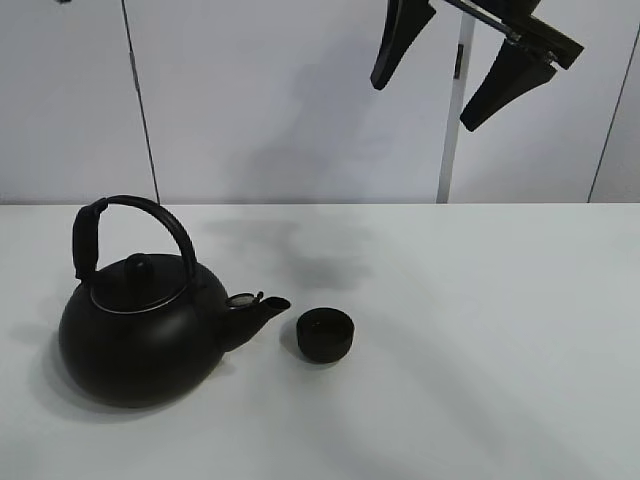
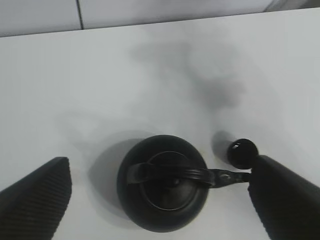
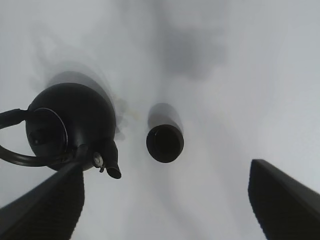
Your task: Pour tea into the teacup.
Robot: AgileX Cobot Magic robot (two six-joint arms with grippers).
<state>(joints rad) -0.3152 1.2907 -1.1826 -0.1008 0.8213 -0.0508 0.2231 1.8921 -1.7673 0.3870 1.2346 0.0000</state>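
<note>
I've got the teacup sitting upright on the white counter, just beside the spout of the big black kettle and on its right in the high view, apparently not quite touching it. My left gripper hangs high above the kettle with its fingers spread wide and grasping nothing. My right gripper likewise hovers well above the cup, fingers parted and empty.

I see only the big round black metal kettle crowding the small matte-black round teacup, spout just beside it; white tabletop elsewhere open.
</note>
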